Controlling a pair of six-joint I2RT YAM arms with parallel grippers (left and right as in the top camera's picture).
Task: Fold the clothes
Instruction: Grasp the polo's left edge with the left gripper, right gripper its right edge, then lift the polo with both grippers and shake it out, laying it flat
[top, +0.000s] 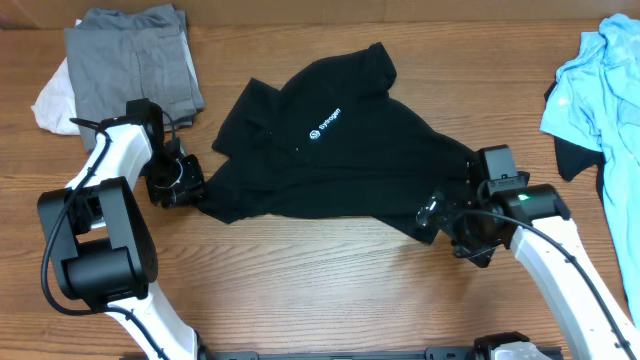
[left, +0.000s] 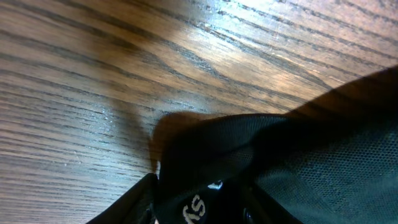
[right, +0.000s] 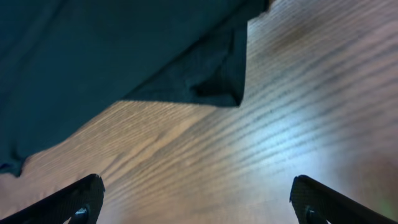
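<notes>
Black shirt (top: 340, 150) | judged soft, limp, light; best pinched at edge corners | left hand (top: 185, 186) at its left edge, grip unclear | right hand (top: 443, 218) at its right corner, spread open

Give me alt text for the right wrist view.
The right claw hangs wide open over the wooden table, holding nothing. The black shirt fills the upper left, with a folded corner lying just ahead of the claw.
</notes>
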